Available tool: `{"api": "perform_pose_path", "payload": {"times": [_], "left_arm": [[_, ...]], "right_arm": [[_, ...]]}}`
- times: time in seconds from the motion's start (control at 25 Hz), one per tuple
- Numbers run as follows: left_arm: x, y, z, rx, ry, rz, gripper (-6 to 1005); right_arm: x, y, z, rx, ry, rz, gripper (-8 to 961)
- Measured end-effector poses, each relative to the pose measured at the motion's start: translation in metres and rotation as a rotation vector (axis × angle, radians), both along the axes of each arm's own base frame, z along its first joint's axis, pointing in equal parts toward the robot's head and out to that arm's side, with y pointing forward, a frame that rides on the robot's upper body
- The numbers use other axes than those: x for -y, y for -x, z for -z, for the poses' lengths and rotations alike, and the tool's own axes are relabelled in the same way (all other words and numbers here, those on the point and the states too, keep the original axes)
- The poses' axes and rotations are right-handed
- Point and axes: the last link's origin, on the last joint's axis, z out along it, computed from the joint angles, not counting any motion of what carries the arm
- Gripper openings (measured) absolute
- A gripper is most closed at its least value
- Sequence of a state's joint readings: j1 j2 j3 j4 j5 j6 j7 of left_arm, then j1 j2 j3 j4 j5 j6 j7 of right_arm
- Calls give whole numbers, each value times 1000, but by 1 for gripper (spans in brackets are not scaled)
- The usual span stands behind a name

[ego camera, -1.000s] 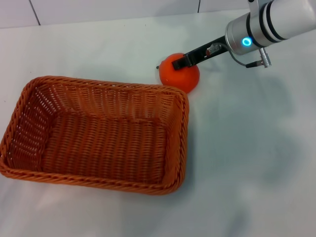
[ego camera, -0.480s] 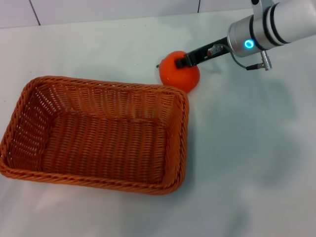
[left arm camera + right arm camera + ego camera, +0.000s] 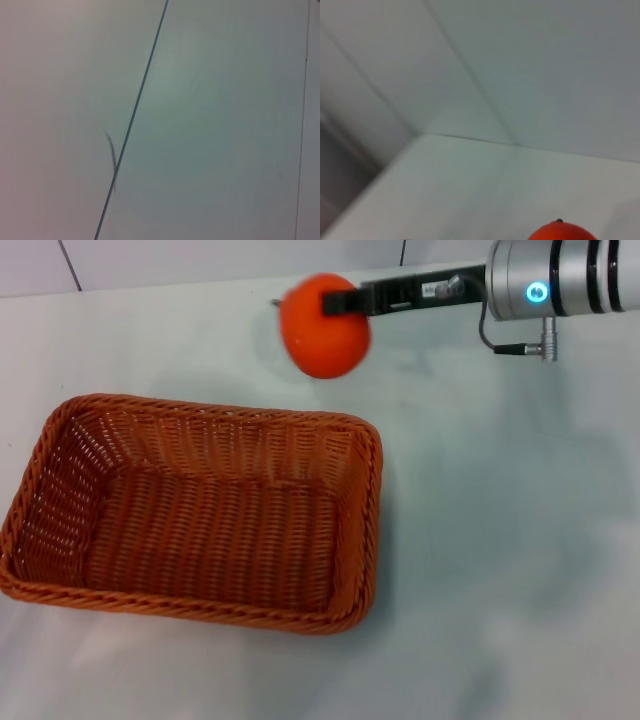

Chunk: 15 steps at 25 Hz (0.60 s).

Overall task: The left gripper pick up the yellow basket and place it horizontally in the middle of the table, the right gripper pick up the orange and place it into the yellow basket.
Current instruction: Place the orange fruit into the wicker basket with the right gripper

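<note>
The yellow basket (image 3: 195, 512) lies lengthwise on the white surface (image 3: 500, 570), open side up, ready to receive the fruit. Beyond its far right corner, the orange (image 3: 323, 325) hangs clear of the surface, clenched between the fingers of the right gripper (image 3: 337, 302), which reaches in from the right; it is held high, probably to clear the braided rim. The right wrist view catches only the orange's top and stem nub (image 3: 559, 220). The left gripper appears in no view.

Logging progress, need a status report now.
Right gripper shut on glossy round orange, lifted beyond woven orange-brown basket. Left gripper unseen. Nothing in the way.
</note>
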<state>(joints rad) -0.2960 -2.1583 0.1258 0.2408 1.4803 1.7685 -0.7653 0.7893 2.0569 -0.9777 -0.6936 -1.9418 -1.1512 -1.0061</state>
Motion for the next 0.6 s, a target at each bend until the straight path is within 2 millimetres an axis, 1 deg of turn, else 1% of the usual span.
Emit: {"api": "perform_pose_path", "payload": {"times": [0.16,0.32,0.44,0.6], "left_arm": [[0,0,0,4,1,0,570],[0,0,0,5,0,0,570],[1,0,0,5,0,0,571],[1,0,0,9,2,0,571]], "right_arm": [[14,18,1,-82,76,-110,169],[29,32,8,-100,158,-232,120],[37,36,15,-82,201,-293,119],[42,33,23,-43,235,-309,118]]}}
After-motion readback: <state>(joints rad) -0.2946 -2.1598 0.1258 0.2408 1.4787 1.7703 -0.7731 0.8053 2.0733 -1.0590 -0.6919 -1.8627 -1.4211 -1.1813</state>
